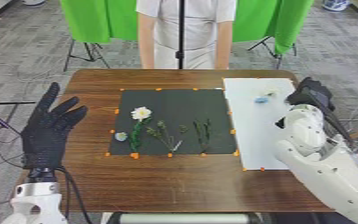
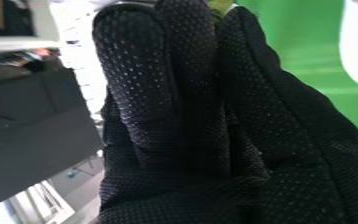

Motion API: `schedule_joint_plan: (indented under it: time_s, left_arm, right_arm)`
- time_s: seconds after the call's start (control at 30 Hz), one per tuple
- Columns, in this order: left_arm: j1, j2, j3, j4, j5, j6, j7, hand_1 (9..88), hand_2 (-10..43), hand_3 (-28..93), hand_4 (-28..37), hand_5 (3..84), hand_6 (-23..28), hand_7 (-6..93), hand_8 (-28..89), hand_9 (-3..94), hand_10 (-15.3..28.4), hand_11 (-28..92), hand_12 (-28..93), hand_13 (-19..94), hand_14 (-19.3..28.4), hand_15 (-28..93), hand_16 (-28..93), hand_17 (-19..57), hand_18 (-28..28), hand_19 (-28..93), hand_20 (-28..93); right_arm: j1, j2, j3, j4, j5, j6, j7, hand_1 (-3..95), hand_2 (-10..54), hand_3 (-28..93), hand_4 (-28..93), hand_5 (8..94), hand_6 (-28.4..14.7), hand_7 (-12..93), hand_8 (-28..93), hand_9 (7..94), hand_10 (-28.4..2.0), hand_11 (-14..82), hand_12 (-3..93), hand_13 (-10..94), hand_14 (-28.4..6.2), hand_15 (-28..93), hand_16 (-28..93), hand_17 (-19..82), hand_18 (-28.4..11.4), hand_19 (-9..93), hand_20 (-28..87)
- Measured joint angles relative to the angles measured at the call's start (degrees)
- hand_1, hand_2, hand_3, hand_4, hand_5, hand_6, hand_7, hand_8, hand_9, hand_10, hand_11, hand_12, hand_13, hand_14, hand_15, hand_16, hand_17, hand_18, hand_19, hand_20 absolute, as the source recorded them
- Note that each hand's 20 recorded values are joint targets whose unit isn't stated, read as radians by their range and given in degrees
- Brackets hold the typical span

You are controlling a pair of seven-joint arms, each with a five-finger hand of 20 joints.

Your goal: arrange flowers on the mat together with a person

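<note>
- Head view: your left hand (image 1: 42,140) is released, fingers extended, left of the black mat (image 1: 180,97).
- On mat: white flower (image 1: 141,113), blue bloom (image 1: 120,136) nearer, green sprigs (image 1: 206,135) right.
- Your right hand (image 1: 314,94): at the far right of the white sheet (image 1: 260,135), beside small blossoms (image 1: 262,100).
- Right wrist view: your right hand (image 2: 180,125) pinches a yellow-green piece (image 2: 220,4).

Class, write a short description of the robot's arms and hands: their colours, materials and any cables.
The left arm and right arm have smooth, rounded white casings. The left hand and right hand wear black fabric gloves; close up, the right glove's weave shows pale flecks. Dark cables run beside the left wrist.
</note>
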State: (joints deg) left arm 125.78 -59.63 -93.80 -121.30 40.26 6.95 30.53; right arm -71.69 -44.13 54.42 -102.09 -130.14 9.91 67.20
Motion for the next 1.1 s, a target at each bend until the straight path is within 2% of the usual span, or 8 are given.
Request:
schedule_joint_plan:
  time_s: [0.17,0.3,0.4,0.53,0.83,1.1]
  left_arm:
    - [0.3,-0.23,-0.49,-0.22,0.05,-0.01,-0.22,22.3,8.2,74,-27.0,29.6,4.5,11.2,-9,36.3,18.1,22,11,32,25.1,47,-7,2.1,28.4,77,-25]
    - [0.5,-0.54,-0.92,-0.33,0.08,-0.01,-0.27,22.3,8.2,74,-27.1,29.6,4.5,11.3,-9,36.2,18.0,22,11,32,25.1,47,-8,2.1,28.4,77,-25]
    - [0.7,-0.66,-1.14,-0.35,0.04,0.03,-0.22,22.3,8.2,74,-27.1,29.6,4.5,11.3,-9,36.3,18.1,23,11,32,25.1,47,-8,2.1,28.4,77,-25]
    - [1.0,-0.67,-1.37,-0.35,-0.17,0.17,-0.01,22.3,8.2,74,-27.2,29.6,4.5,11.2,-9,36.3,18.1,23,11,32,25.0,47,-8,2.1,28.4,77,-25]
    - [1.0,-0.52,-1.42,0.03,-1.19,0.77,1.03,22.2,8.2,74,-27.2,29.6,4.5,11.2,-9,36.2,18.0,23,11,32,25.1,47,-7,2.1,28.4,78,-25]
    - [0.3,0.01,-0.97,0.90,-1.86,1.35,1.18,22.2,8.1,74,-27.2,29.5,4.5,11.3,-9,36.3,18.1,23,11,32,25.0,47,-7,2.1,28.4,78,-25]
  right_arm:
    - [0.0,2.0,0.0,-6.5,-0.1,0.7,-4.7,65.7,-9.5,65,-28,78.6,-1.7,34,-1,93.4,-6.8,10.3,35.7,87,-3.4,45,28,36,-7.1,82,0]
    - [2.9,2.7,-6.7,-10.0,0.0,1.6,-11.3,65.4,-9.5,65,-28,78.0,-1.5,35,-1,93.0,-6.7,10.3,35.9,87,-3.5,45,28,36,-6.7,82,-1]
    - [6.3,1.2,-12.7,-10.5,2.8,1.6,-16.0,65.1,-9.5,65,-28,77.3,-1.3,35,-2,92.6,-6.6,10.5,36.3,86,-3.4,46,28,36,-6.5,81,-1]
    - [11.0,-3.7,-19.9,-8.3,7.2,1.3,-19.7,64.8,-9.5,65,-28,76.9,-1.1,36,-2,92.5,-6.4,10.7,36.5,86,-3.4,46,27,36,-6.4,81,0]
    - [22.7,-15.1,-37.9,2.1,7.8,1.1,-21.6,63.8,-9.5,66,-28,75.2,-0.3,38,-4,92.0,-6.4,11.2,36.8,85,-3.4,48,26,35,-6.6,76,4]
    - [27.7,-20.9,-43.6,5.5,9.0,0.8,-21.9,62.1,-9.5,66,-28,74.2,0.6,37,-6,91.0,-6.5,12.1,38.1,82,-4.0,49,27,37,-9.0,63,13]
